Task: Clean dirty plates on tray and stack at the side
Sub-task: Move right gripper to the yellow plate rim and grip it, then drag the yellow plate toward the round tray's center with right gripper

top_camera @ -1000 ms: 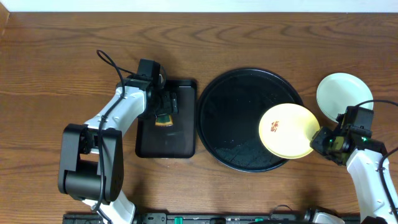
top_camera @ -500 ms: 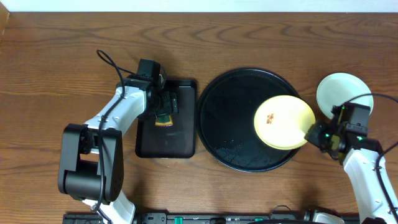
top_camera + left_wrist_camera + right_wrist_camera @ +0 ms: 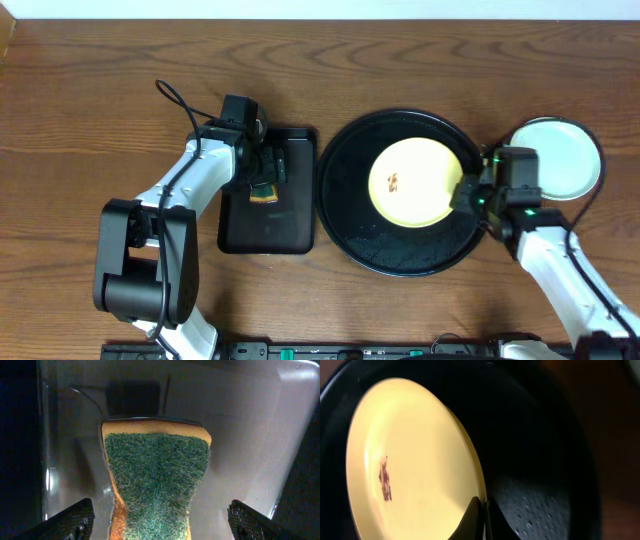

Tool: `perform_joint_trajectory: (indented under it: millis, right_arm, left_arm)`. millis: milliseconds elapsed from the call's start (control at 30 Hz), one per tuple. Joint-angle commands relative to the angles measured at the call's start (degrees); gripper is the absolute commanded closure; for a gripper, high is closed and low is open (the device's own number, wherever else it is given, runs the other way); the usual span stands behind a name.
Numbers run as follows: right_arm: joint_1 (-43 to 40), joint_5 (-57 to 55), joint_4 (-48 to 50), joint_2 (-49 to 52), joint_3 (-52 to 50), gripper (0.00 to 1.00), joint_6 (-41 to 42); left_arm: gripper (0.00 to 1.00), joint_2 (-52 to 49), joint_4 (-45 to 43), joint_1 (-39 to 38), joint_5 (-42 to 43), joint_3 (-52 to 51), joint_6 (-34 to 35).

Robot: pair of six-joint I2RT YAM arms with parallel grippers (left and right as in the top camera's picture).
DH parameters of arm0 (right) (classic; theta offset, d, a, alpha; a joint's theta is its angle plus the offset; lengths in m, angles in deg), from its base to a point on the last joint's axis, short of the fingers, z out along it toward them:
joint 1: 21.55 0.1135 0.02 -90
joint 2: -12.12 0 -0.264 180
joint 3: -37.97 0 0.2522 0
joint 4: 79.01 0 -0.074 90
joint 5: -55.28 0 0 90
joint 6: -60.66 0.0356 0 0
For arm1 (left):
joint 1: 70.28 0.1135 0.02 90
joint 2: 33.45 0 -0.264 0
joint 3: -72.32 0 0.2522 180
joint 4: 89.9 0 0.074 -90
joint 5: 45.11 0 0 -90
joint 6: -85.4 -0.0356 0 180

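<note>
Yellow plate [image 3: 412,182]: over the round tray [image 3: 345,215], smear [image 3: 395,182] up; maybe tilted, hard to tell.
Right jaws: clamped on its rim at 3 o'clock.
Left jaws: wide apart over the sponge [image 3: 157,475], well apart at 9 o'clock.
Nearer arm: right.
Mint plate [image 3: 565,168]: on the surface [image 3: 100,80], 3 o'clock from the tray.
Writing: none to read.
</note>
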Motion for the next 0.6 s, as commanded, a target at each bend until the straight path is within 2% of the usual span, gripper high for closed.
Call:
perform_joint_trajectory:
  millis: [0,333,500,533,567]
  right_arm:
    - [1.1,-1.3,0.1,2.1,1.7,0.99,-2.6]
    - [1.0,-0.4,0.0,11.5,7.9,0.99,-6.6]
    - [0.9,-0.8,3.4,16.4,9.0,0.99,-7.1]
    - [0.9,-0.8,4.2,17.0,9.0,0.96,-7.1]
    - [0.9,-0.8,4.7,17.7,9.0,0.86,-7.1]
  left_arm:
    - [0.14,0.0,0.0,0.0,-0.6,-0.7,-0.2]
    - [0.14,0.0,0.0,0.0,-0.6,-0.7,-0.2]
    - [0.14,0.0,0.0,0.0,-0.6,-0.7,-0.2]
    - [0.14,0.0,0.0,0.0,-0.6,-0.7,-0.2]
    - [0.14,0.0,0.0,0.0,-0.6,-0.7,-0.2]
